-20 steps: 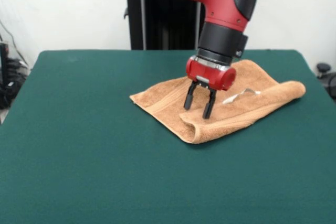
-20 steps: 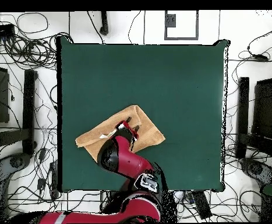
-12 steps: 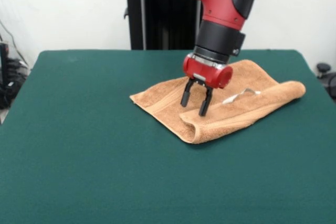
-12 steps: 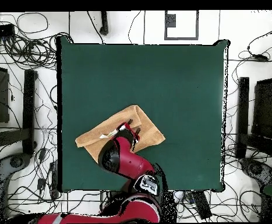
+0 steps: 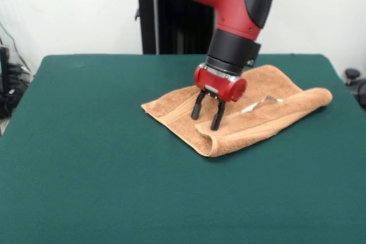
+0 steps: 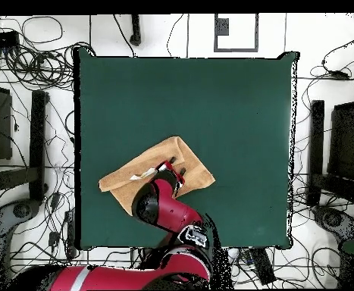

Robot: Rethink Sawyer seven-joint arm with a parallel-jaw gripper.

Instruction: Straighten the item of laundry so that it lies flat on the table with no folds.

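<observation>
Against the pictures from a second ago, the gripper [image 5: 205, 115] has slid a little to the left in the front view and its wrist leans slightly more, while the towel [image 5: 269, 115] lies in the same folded heap with no visible shift. The two black fingers [image 5: 196, 108] stand apart with a clear gap between them and hold nothing; their tips point down at the towel's left half, and whether they touch the terry or hang just above it cannot be told. Going from left to right in the front view, the towel starts at a flat single-layer corner with a woven band running toward the near side, then rises into a doubled fold whose rounded edge faces the near side, then carries a small white label [image 5: 260, 103] on top, and ends at the right in a thick rolled end. It sits on the green table [image 5: 86, 170] right of centre and toward the far side, close to the far and right edges. In the overhead view the red arm [image 6: 164, 208] covers the part of the towel nearest the robot's base, so that edge is hidden, and only a little of the gripper shows past the wrist. The arm's upper links are cut off at the top of the front view.
</observation>
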